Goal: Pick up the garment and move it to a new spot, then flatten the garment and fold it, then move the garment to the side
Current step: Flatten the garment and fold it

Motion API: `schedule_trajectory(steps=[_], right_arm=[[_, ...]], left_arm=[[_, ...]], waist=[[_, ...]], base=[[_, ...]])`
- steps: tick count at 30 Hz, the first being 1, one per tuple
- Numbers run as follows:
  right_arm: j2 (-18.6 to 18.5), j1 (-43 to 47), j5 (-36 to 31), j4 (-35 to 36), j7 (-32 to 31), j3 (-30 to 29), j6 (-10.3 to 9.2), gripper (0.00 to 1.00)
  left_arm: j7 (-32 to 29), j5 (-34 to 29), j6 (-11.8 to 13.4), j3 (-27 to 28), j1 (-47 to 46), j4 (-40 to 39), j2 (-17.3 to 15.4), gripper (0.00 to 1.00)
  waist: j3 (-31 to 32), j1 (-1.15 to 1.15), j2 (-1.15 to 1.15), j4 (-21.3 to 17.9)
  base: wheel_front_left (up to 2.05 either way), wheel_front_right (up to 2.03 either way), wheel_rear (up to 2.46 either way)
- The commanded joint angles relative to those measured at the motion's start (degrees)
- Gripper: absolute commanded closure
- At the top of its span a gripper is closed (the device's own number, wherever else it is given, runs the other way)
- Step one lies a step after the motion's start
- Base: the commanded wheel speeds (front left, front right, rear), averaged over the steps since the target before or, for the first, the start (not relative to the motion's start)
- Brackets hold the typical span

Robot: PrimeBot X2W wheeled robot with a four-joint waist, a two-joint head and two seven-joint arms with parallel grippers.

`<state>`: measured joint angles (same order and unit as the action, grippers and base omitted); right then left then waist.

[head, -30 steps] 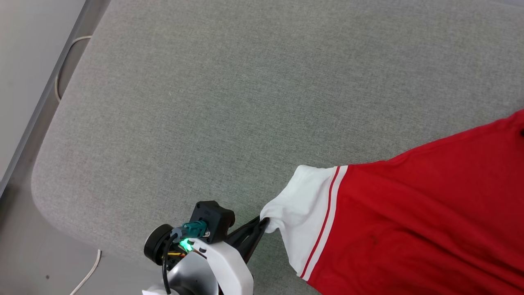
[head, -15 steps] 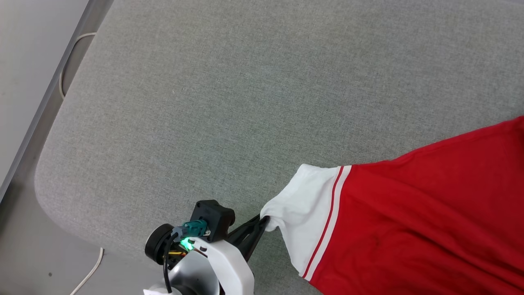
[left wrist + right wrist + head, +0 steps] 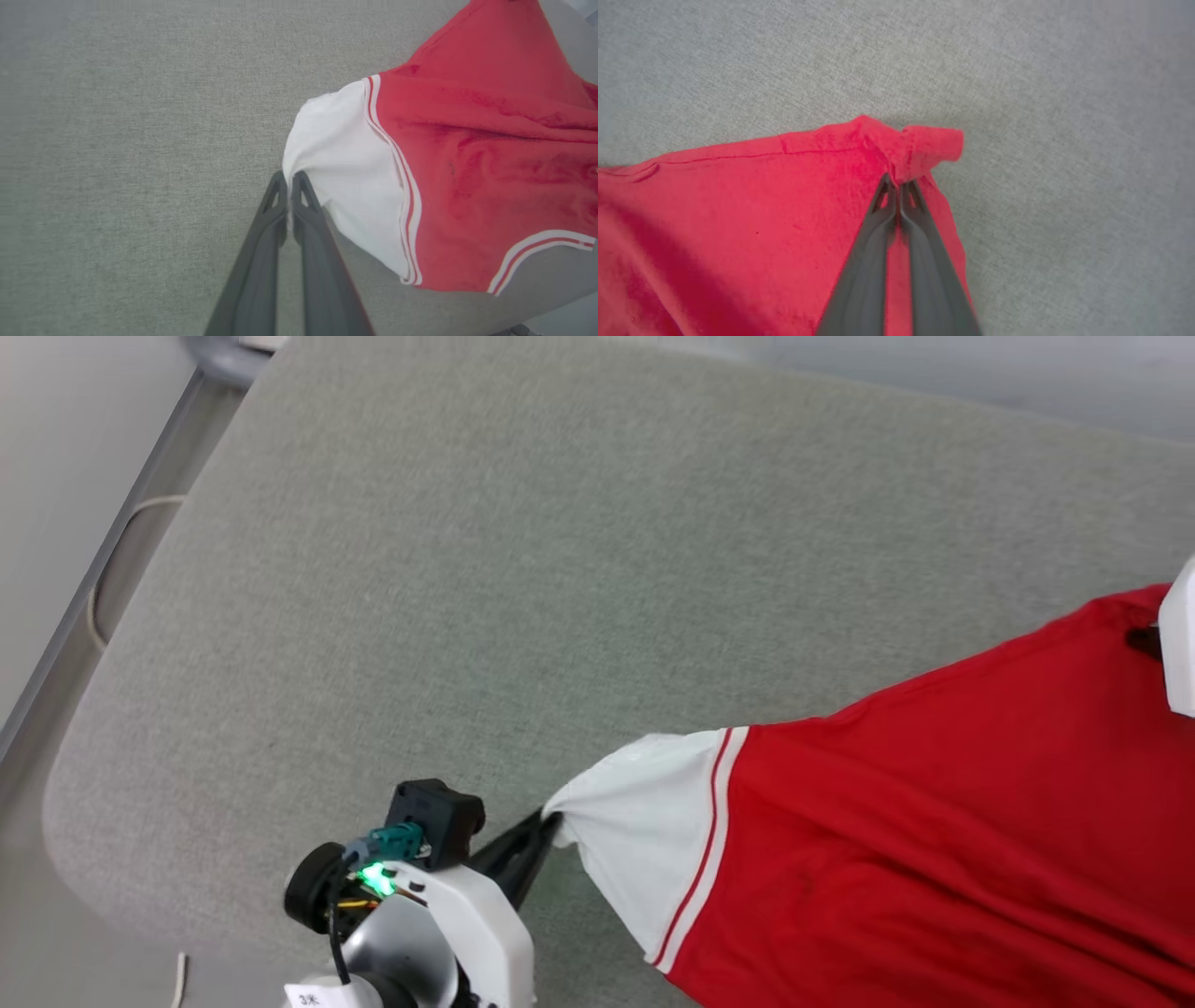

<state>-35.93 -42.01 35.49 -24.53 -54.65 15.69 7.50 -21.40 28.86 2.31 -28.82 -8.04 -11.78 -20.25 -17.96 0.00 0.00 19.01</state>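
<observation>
The garment [image 3: 934, 840], a red shirt with a white sleeve edged in red-white trim, lies stretched over the lower right of the grey padded surface. My left gripper [image 3: 551, 817] is shut on the edge of the white sleeve [image 3: 345, 172], its dark fingers [image 3: 306, 219] pressed together on the cloth. In the right wrist view my right gripper [image 3: 899, 179] is shut on a bunched red corner of the garment [image 3: 738, 210], which puckers just past the fingertips. A pale part of the right arm [image 3: 1178, 644] shows at the head view's right edge.
The grey padded surface [image 3: 523, 569] runs wide and bare to the left and back of the shirt. Its rounded left edge drops to the floor, where a white cable [image 3: 98, 616] loops along a metal rail [image 3: 112, 541].
The head camera has shifted, so the whole picture slid. The right arm's pale part now shows at the right edge. The left gripper still holds the sleeve.
</observation>
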Motion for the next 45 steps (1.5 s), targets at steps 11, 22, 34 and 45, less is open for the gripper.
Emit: schedule_trajectory(steps=[11,22,34,45], right_arm=[[-0.9,4.0,3.2,3.3,12.6,0.2,-0.03,1.0],[-1.1,11.1,2.2,12.2,21.7,-3.0,-0.05,1.0],[1.9,20.0,-2.8,28.0,23.2,-15.7,-0.06,1.0],[6.9,16.6,-7.8,37.3,24.5,-23.7,-0.07,1.0]], left_arm=[[2.0,-2.8,3.6,5.1,-0.9,-1.2,-4.3,1.0],[6.5,-5.6,8.2,11.9,0.5,-5.1,-8.0,1.0],[12.3,-8.9,12.2,18.5,0.5,-12.6,-10.8,1.0],[11.1,-11.2,11.0,24.0,-10.5,-19.3,-17.2,1.0]], waist=[[11.5,0.0,0.0,-9.2],[18.8,0.0,0.0,-15.9],[21.1,0.0,0.0,-20.1],[19.3,0.0,0.0,-22.4]], base=[[0.0,0.0,0.0],[0.0,0.0,0.0],[0.0,0.0,0.0],[0.0,0.0,0.0]])
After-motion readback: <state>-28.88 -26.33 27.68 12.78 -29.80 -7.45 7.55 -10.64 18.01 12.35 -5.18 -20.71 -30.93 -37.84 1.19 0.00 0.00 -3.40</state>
